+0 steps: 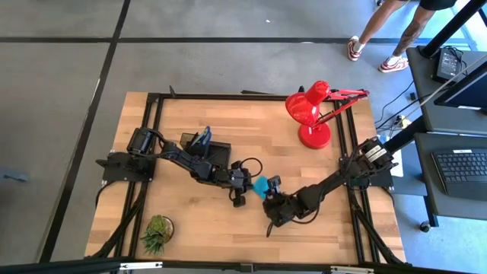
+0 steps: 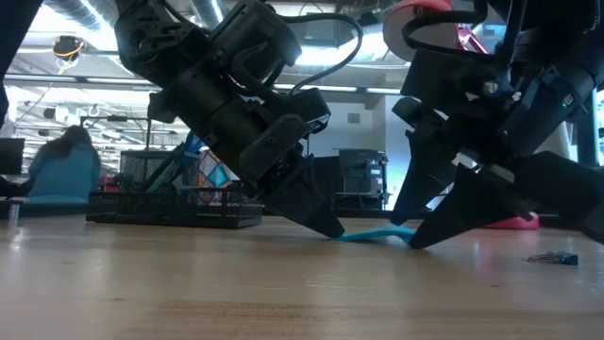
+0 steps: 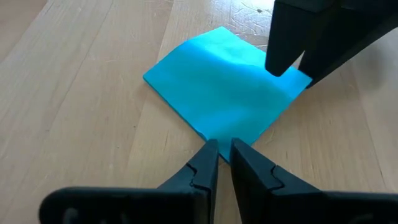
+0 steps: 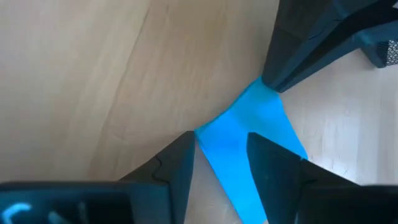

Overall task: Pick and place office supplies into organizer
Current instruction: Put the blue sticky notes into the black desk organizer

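So my left gripper [image 3: 224,149] is pinched nearly closed on one corner of the cyan sticky-note pad [image 3: 224,93], which sits mid-table. My right gripper [image 4: 221,146] is partly open, fingers straddling a neighbouring corner. The organizer [image 1: 217,154] is behind my left arm.

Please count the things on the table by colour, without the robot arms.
Red: 1, desk lamp
Cyan: 1, sticky-note pad
Black: 1, organizer
Green: 1, potted plant
Dark blue: 1, small item
Total: 5, not counting what is in the organizer
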`<state>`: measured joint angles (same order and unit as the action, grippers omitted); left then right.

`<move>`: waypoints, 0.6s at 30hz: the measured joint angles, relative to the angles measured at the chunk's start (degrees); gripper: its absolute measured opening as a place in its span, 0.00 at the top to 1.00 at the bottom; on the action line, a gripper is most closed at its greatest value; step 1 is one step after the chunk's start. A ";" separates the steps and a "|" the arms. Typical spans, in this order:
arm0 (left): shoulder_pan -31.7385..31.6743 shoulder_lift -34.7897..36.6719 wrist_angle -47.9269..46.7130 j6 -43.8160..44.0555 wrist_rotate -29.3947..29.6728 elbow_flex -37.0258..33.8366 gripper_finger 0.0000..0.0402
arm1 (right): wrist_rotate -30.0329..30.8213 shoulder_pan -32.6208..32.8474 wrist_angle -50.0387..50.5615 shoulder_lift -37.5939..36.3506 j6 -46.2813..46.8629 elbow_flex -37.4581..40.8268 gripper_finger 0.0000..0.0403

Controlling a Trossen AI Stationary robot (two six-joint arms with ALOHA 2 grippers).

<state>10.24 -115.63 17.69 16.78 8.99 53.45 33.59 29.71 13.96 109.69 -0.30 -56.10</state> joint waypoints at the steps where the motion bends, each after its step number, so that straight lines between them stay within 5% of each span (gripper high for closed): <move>1: 0.00 0.00 0.00 0.00 0.00 0.00 0.90 | 0.06 -0.10 0.00 0.34 0.04 0.00 0.62; 18: -0.02 -0.02 0.50 0.50 -0.87 -0.08 0.89 | 7.27 -0.48 -4.57 3.19 6.14 0.17 0.62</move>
<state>10.22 -115.66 18.19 17.28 8.12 53.38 40.86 29.23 9.39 112.88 5.85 -55.92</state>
